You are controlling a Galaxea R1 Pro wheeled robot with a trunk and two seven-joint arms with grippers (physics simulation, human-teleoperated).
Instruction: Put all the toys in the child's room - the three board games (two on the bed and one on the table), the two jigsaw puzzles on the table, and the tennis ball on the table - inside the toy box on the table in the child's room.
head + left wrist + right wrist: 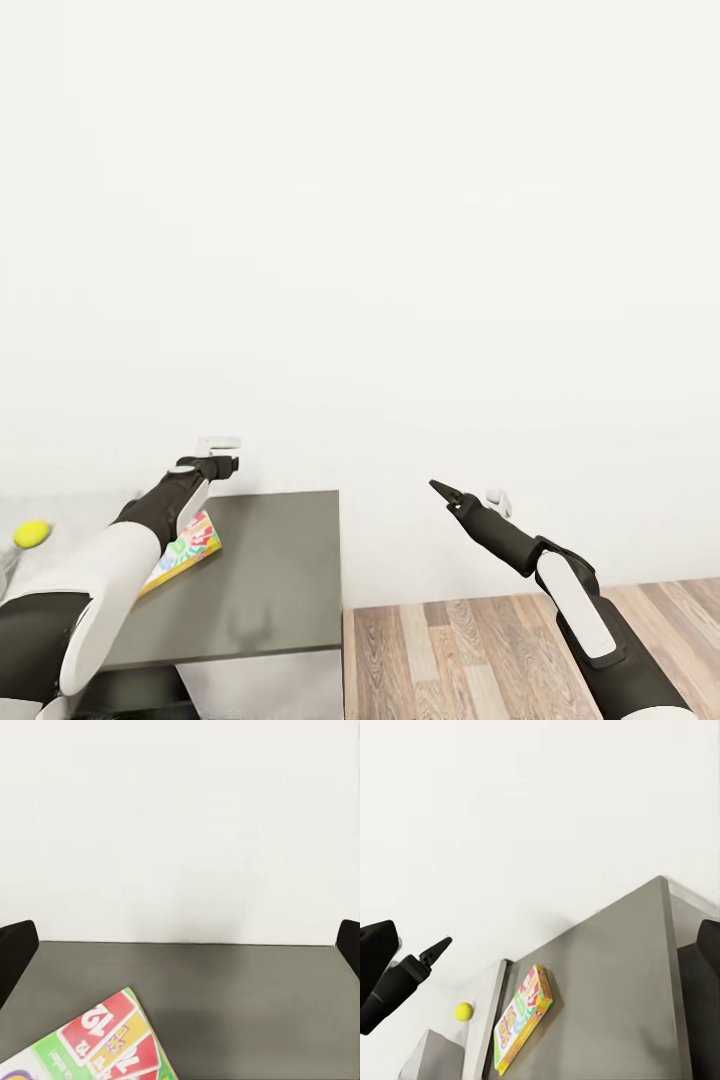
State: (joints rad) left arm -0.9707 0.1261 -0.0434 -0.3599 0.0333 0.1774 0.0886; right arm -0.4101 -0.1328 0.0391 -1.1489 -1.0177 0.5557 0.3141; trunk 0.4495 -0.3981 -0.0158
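A green-edged board game (186,551) with a busy red and yellow cover lies flat on the low cabinet's dark grey top (270,570), near its left side. My left gripper (218,452) hangs open just above and past the game, nothing between its fingers; the game's corner (105,1039) shows below the gripper (184,945). The yellow tennis ball (32,533) rests on the white table (75,515) at the far left, also seen as the ball (463,1011) beside the game (521,1018). My right gripper (446,490) is open in the air, right of the cabinet.
A plain white wall stands close behind the cabinet. Wooden floor (500,650) lies to the right of the cabinet, under my right arm. A light-grey shape (431,1054) shows near the ball; what it is I cannot tell.
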